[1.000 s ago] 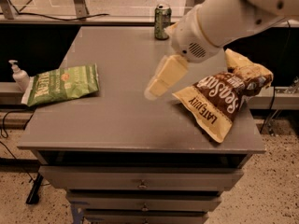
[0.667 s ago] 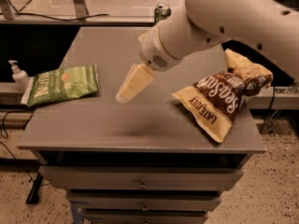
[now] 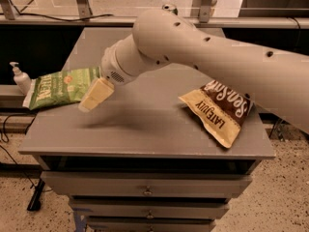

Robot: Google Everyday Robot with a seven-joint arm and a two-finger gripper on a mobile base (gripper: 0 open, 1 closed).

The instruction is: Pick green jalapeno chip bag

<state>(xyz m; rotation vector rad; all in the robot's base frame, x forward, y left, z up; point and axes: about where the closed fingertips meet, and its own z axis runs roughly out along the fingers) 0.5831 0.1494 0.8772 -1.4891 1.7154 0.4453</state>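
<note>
Standing just off the counter's [image 3: 145, 132] left edge is a white pump bottle [image 3: 19, 79]. Next to it, the green jalapeno chip bag [image 3: 60, 87] lies flat at the left side of the counter, with its white end toward the bottle. The tool [image 3: 88, 103], a cream wedge, hangs at the bag's right end, angled down and to the left, with its shadow on the bare grey top beneath. It is wide open, but I cannot tell whether it touches the bag. The thick white arm [image 3: 203, 47] slopes in from the right and crosses above the middle of the counter. On the right a brown-and-tan Late July bag [image 3: 217, 112] lies partly under the arm.
</note>
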